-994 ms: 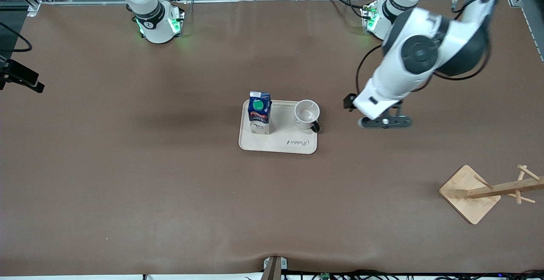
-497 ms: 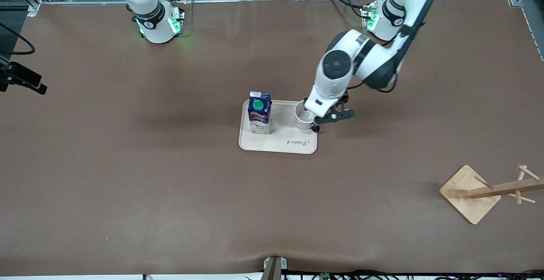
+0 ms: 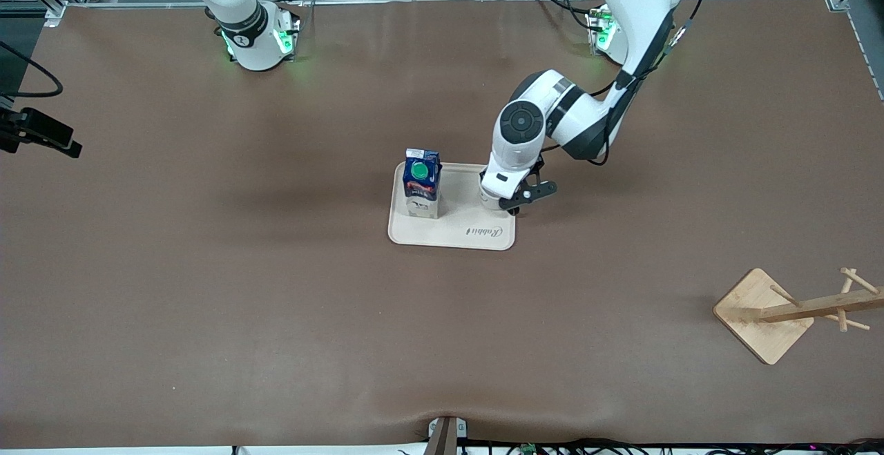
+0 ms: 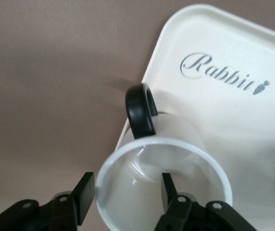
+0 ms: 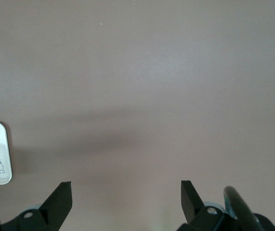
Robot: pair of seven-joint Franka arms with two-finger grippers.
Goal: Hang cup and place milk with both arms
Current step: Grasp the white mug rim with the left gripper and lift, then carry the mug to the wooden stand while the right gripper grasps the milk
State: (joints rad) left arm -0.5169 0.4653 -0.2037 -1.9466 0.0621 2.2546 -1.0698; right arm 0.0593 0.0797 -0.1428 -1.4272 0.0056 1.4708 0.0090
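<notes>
Left gripper (image 4: 123, 199) straddles the wall of the cup (image 4: 164, 178): in the left wrist view one finger sits inside the rim and the other outside it, with a gap showing on each side, so the jaws are spread and nothing is clamped yet. The black handle (image 4: 141, 110) points away from the fingers toward the tray's edge.

In the front view, working from the camera outward with the tray (image 3: 452, 233) as the dial's centre, the wooden rack (image 3: 787, 311) comes first. It stands well apart at about four o'clock, toward the left arm's end of the table, and its pegs are bare. On the tray itself, the milk (image 3: 422, 184) stands upright at about ten o'clock and the cup (image 3: 489, 199) sits at about two o'clock, mostly hidden under the left gripper (image 3: 518, 201). Farther off, the left arm's base is at about one o'clock and the right arm's base at about eleven.

Right gripper (image 5: 123, 197) waits over bare table, with only a tray corner at the edge of its wrist view; its jaws are wide apart and hold nothing.

By my reading, the task is barely started. Both things rest on the tray, so the cup is not yet hung and the milk not yet placed.
</notes>
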